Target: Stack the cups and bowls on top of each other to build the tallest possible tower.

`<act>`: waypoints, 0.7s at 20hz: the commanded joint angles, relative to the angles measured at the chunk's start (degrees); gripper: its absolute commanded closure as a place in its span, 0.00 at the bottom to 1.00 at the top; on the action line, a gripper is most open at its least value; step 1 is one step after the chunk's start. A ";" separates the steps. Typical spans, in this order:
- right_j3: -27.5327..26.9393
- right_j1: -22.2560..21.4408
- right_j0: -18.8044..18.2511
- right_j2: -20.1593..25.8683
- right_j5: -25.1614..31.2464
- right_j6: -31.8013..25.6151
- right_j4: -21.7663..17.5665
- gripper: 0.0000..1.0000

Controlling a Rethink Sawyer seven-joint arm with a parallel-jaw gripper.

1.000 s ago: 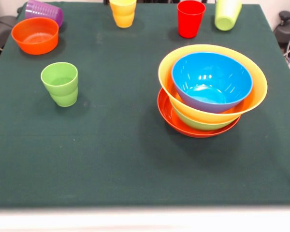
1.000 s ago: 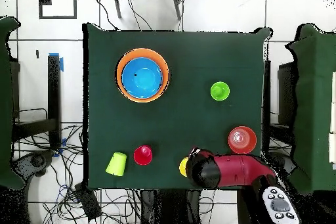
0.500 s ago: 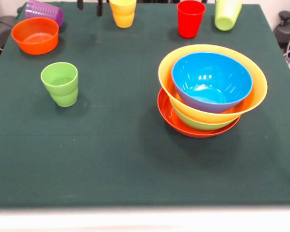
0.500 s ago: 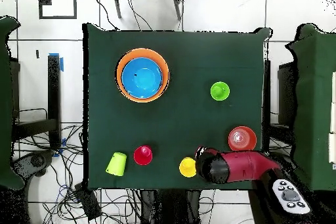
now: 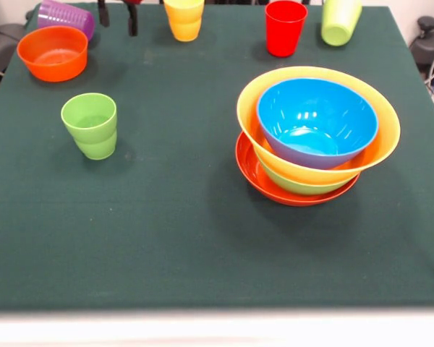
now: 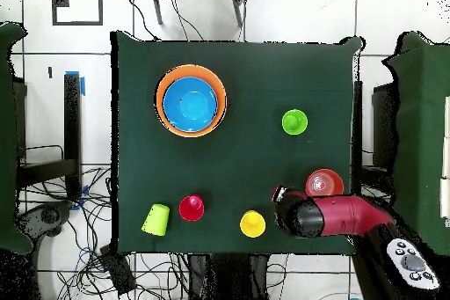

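Observation:
The tower is a nest of bowls: a blue bowl [image 5: 317, 119] inside a large orange-yellow bowl [image 5: 369, 148], over a green bowl [image 5: 293, 183] and a wide red-orange bowl [image 5: 257, 173]. From above the pile [image 6: 191, 101] sits far left. A small orange bowl [image 5: 53, 52] stands alone, with a purple cup [image 5: 65, 16] on its side behind it. One light green cup [image 5: 90, 124] stands upright; a yellow cup [image 5: 184, 18], a red cup [image 5: 285, 27] and a tipped light green cup [image 5: 340, 20] line the far edge. My gripper [image 5: 117, 16] hangs open between the purple and yellow cups, holding nothing.
In the overhead view my red arm [image 6: 338, 217] reaches in over the table edge beside the small orange bowl [image 6: 323, 179] and hides the purple cup. The green tablecloth [image 5: 188, 238] covers the table. Chairs and cables surround it.
My arm has swung away from over the yellow cup toward the small orange bowl. In the front view the fingers came into sight and moved left. No cup or bowl has moved.

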 commanded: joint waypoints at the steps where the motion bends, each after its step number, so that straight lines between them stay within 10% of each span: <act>1: -4.73 -0.13 -1.49 10.23 8.15 -22.06 -4.24 0.00; 14: -7.08 -0.21 -7.22 17.44 13.63 -31.04 -3.69 0.00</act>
